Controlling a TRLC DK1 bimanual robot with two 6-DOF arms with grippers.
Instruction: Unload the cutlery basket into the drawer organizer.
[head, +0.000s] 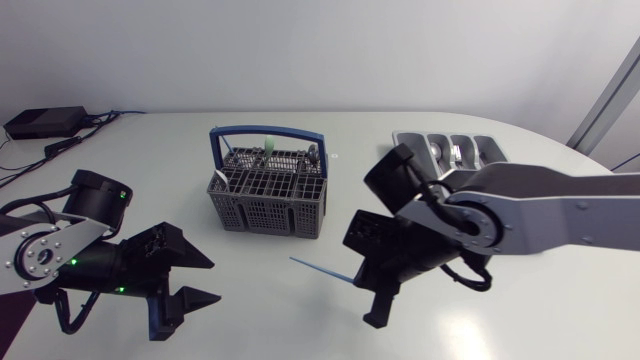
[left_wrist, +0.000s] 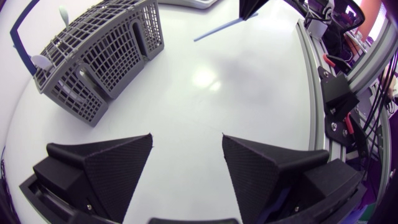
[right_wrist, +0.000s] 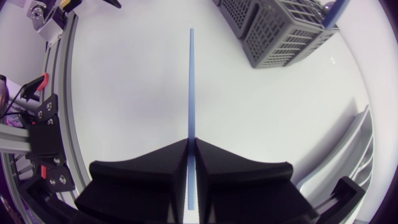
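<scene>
jaws (right gripper) — blue stick between

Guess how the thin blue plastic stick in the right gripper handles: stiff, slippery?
The thin blue plastic stick juts straight from the right gripper without sagging, so probably stiff and light. Held at one end only; it may pivot if bumped. Smooth, narrow: likely slippery.

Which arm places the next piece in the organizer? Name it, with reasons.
Right. The right gripper is shut on the blue stick, and the organizer lies on its side. The left gripper is open, empty, farther off.
</scene>
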